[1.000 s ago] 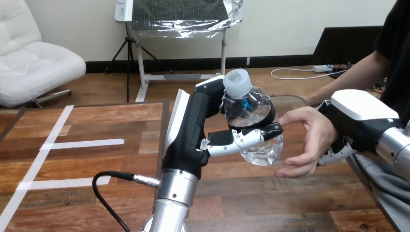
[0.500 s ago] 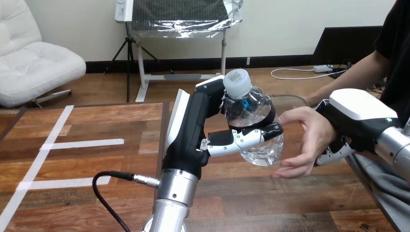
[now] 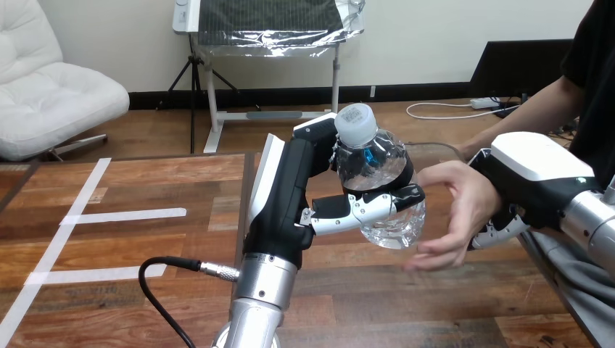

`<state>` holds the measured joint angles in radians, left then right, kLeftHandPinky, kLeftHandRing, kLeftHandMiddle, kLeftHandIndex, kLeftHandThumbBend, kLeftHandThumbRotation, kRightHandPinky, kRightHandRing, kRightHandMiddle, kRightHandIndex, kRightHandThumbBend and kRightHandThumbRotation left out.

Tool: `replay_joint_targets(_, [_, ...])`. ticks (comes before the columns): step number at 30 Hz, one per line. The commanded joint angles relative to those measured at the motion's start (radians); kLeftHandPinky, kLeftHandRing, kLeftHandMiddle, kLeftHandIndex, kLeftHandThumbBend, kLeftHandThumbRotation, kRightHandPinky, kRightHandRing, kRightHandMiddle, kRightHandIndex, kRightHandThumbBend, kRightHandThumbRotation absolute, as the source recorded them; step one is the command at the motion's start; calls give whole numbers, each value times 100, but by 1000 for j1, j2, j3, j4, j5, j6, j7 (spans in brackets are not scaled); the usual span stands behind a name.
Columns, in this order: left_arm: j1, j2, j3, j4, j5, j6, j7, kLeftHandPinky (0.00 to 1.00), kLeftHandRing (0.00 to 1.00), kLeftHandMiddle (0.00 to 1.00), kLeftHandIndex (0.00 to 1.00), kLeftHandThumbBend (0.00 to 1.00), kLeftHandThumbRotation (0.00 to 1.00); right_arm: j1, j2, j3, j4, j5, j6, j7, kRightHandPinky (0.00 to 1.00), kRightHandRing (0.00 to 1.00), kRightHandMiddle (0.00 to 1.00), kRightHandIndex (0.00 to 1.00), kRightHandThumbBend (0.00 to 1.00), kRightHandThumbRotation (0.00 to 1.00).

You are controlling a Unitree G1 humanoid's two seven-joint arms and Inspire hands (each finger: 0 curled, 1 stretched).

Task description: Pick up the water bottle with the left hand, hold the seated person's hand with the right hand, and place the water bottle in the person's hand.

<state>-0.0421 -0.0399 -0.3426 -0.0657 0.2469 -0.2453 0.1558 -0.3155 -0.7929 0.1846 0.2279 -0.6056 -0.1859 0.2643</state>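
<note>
Gripping the water bottle [image 3: 371,165], the left hand [image 3: 290,196] has its fingers [image 3: 370,206] curled round the lower half of the clear body, with the white cap [image 3: 356,123] standing free above them and the bottle leaning a little toward the left. The bottle hangs well clear of the wooden counter [image 3: 145,188], so the pick-up looks done. Just beside the bottle's right flank is the person's hand [image 3: 460,206], spread and cupped toward it, thumb up near the bottle's shoulder and fingertips reaching under its base; whether skin touches plastic there is not clear. The right hand [image 3: 537,174] sits against the person's wrist [image 3: 487,194] from the outer side, white shell uppermost, its fingers [image 3: 500,230] curled in beneath the wrist, so the holding step seems to be in place, though on the wrist, not the palm. What is left, by my reading, is the handover itself: bring the bottle the last small way into the cupped palm, let the person's fingers close, then spread the left fingers and draw that hand back. Farther out on the counter's left side lie white tape lines [image 3: 123,214], well apart from both hands.
</note>
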Motion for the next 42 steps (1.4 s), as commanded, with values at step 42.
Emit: replay_joint_targets(42, [-131, -118, -74, 115, 47, -46, 74, 36, 39, 43, 49, 62, 0, 9, -27, -45, -146, 6, 34, 43, 14, 20, 27, 29, 77, 0])
